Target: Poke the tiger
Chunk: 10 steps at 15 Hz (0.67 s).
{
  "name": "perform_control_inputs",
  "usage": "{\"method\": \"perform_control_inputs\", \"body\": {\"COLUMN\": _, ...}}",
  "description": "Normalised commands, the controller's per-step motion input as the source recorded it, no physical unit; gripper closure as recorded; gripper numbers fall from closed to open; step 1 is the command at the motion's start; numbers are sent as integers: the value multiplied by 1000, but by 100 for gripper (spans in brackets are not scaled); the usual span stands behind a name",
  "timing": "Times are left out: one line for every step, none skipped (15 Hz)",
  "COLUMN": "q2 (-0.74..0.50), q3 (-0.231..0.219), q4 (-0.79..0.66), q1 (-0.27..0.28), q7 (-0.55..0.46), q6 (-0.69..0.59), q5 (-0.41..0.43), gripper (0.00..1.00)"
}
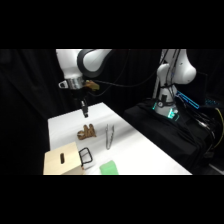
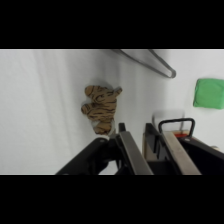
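From the side view I have the gripper (image 1: 85, 111) hanging over the white table (image 1: 145, 155), a little left of the frame's centre, with the tiger (image 1: 86, 132) directly beneath it and a clear gap between the two. The tiger lies on the bare tabletop in the middle of the frame, brown with darker stripes. Just to its right the silver tongs (image 1: 109, 136) lie on the table, apart from it. Toward the lower left of the frame sits a tan box (image 1: 62, 160), and a black wire clip (image 1: 85, 157) stands right at its right side. A green patch (image 1: 109, 168) lies near the bottom edge of the table. In my wrist view the tiger (image 2: 102, 108) is left of centre, just above the tip of the nearer finger, and I cannot say from here whether it touches. The two fingers (image 2: 131, 152) rise from the bottom edge with a clear gap between them, so I read the claw as partly open, pinching nothing. The tongs (image 2: 150, 61) cross the top of that frame, the green patch (image 2: 209, 93) is at the right edge, and the clip (image 2: 176, 125) is right of the fingers.
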Motion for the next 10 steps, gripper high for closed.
{"method": "perform_control_inputs", "body": {"q2": -434, "q3": 14, "q4": -338, "q1": 148, "q7": 65, "q6": -100, "q5": -99, "gripper": 28}}
{"method": "perform_control_inputs", "body": {"q2": -437, "q3": 22, "q4": -356, "q1": 145, "q7": 64, "q6": -59, "q5": -100, "gripper": 21}}
{"method": "perform_control_inputs", "body": {"q2": -433, "q3": 27, "q4": -363, "q1": 136, "q7": 60, "q6": -28, "q5": -98, "gripper": 12}}
{"method": "perform_control_inputs", "body": {"q2": -436, "q3": 29, "q4": -378, "q1": 132, "q7": 62, "q6": 13, "q5": -112, "gripper": 5}}
{"method": "perform_control_inputs", "body": {"q2": -425, "q3": 26, "q4": -375, "q1": 121, "q7": 78, "q6": 39, "q5": -119, "gripper": 0}}
{"method": "perform_control_inputs", "body": {"q2": -430, "q3": 31, "q4": -392, "q1": 108, "q7": 68, "q6": 73, "q5": -116, "gripper": 0}}
{"method": "perform_control_inputs", "body": {"q2": -421, "q3": 37, "q4": -386, "q1": 89, "q7": 39, "q6": 56, "q5": -91, "gripper": 0}}
{"method": "perform_control_inputs", "body": {"q2": -418, "q3": 26, "q4": -398, "q1": 96, "q7": 125, "q6": 106, "q5": -130, "gripper": 0}}
{"method": "perform_control_inputs", "body": {"q2": -416, "q3": 20, "q4": -408, "q1": 92, "q7": 166, "q6": 155, "q5": -138, "gripper": 0}}
{"method": "perform_control_inputs", "body": {"q2": -419, "q3": 16, "q4": -415, "q1": 86, "q7": 205, "q6": 122, "q5": -140, "gripper": 0}}
